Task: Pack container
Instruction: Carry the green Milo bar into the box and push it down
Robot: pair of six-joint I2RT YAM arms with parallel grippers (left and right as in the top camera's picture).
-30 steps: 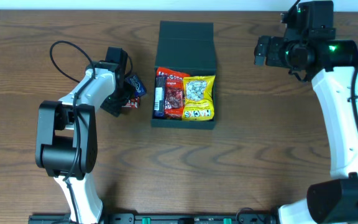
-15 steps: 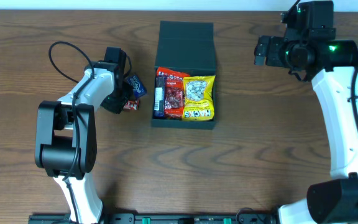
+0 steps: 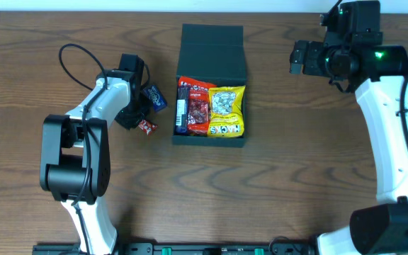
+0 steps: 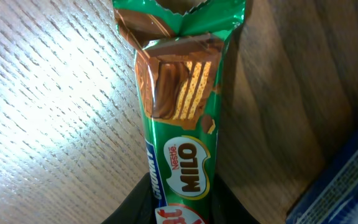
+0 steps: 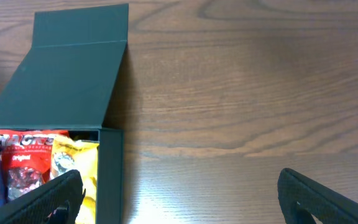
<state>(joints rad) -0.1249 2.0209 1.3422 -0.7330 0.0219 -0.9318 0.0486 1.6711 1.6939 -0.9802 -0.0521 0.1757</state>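
Toward the table's [image 3: 296,177] left side, the left gripper [image 3: 137,118] is pinched on a green Milo bar's [image 4: 182,124] middle, with a blue packet [image 3: 154,97] just beside it. The contact itself is cut off in the wrist view. Mid-table, near the far edge, the container [image 3: 211,53] stands open with snack packets [image 3: 211,108] inside. The right gripper [image 3: 298,58] hangs wide and empty. It's the pick-up step, I'd say: next comes a lift and a carry rightward into the container.

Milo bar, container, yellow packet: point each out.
Milo bar [image 4: 180,127], left wrist view, mid-wrapper above the logo.
container [image 3: 212,53], overhead view, on the open lid.
yellow packet [image 3: 227,111], overhead view, its middle.
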